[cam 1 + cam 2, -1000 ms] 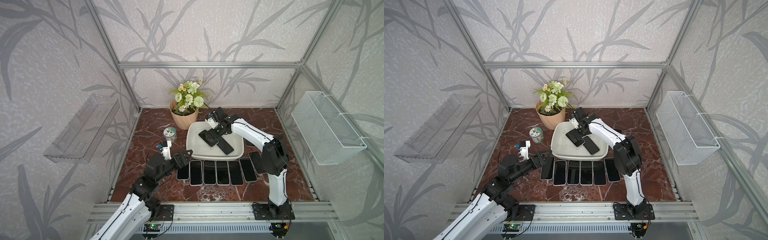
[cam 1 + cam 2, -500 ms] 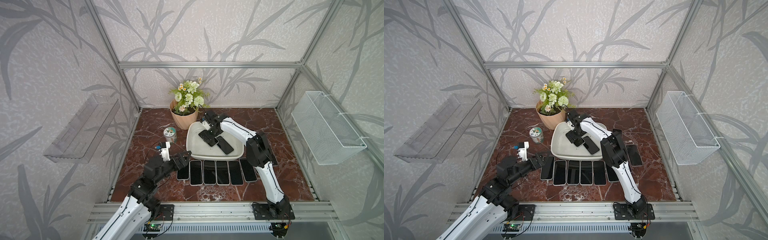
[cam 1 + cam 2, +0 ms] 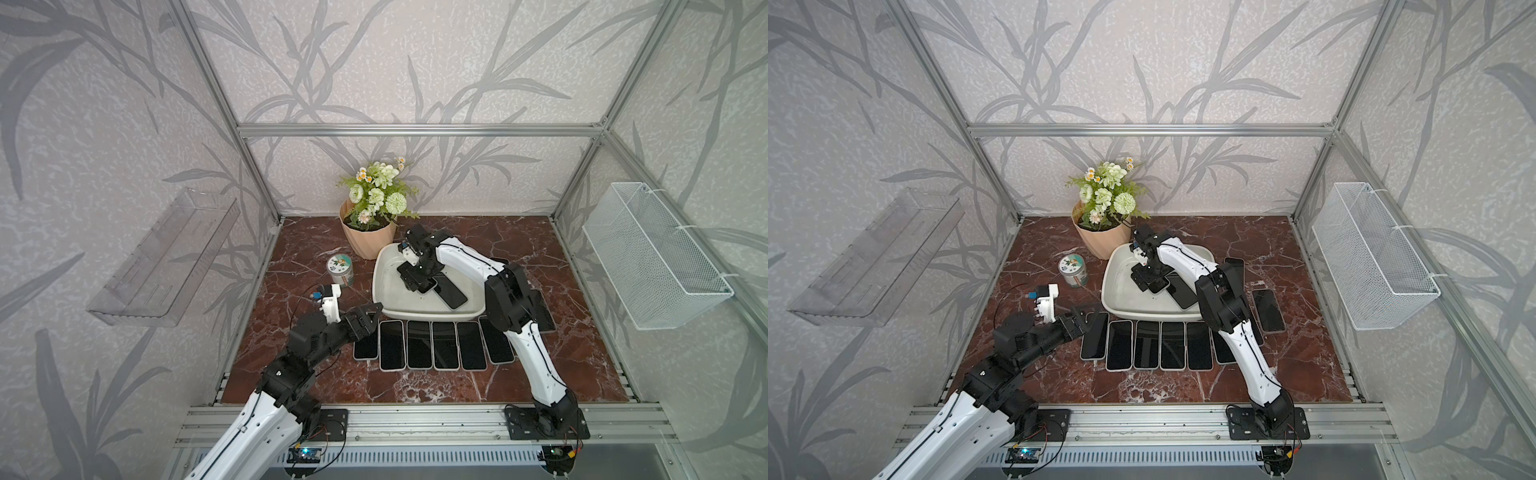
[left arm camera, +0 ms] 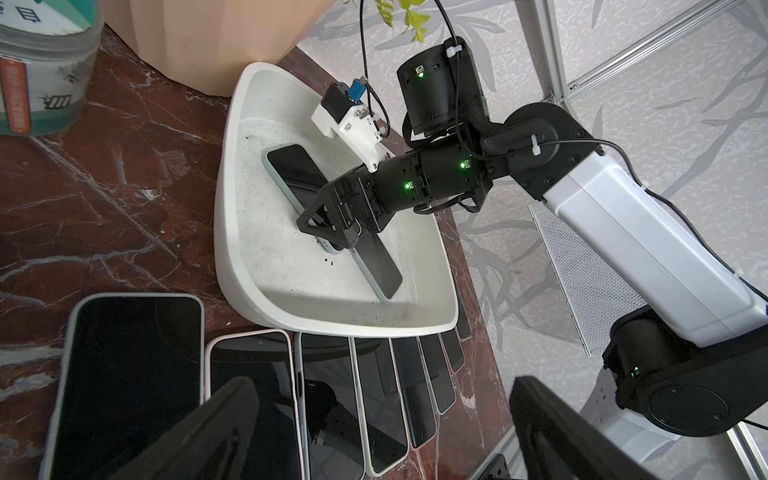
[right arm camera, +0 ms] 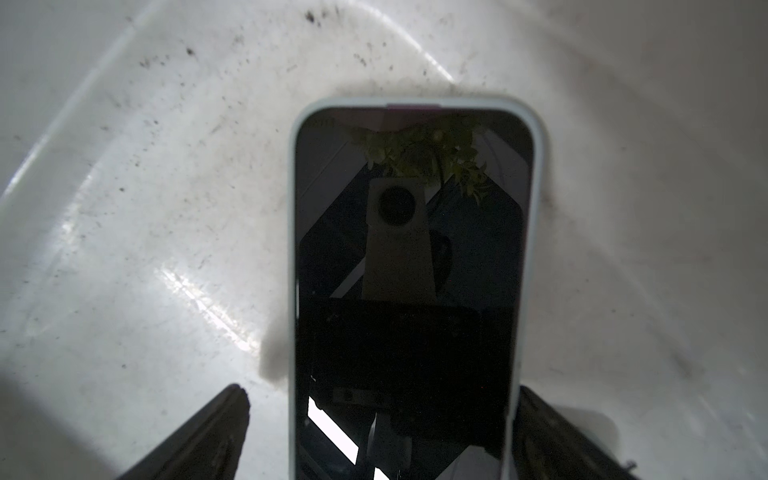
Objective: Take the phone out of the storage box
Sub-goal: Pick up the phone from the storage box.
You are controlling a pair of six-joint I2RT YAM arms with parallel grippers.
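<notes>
Pale-blue-cased phone (image 5: 411,249) laid flat inside white storage box (image 3: 388,305), straddled by right gripper (image 4: 332,222), jaws spread wide, nothing clasped, left gripper (image 3: 369,318) likewise spread wide, empty, held near row of phones (image 3: 419,345).

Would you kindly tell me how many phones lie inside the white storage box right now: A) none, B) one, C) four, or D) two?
D: the left wrist view shows two on the floor of the storage box, a first phone with the open right gripper over it, and a second phone just beyond that.
</notes>
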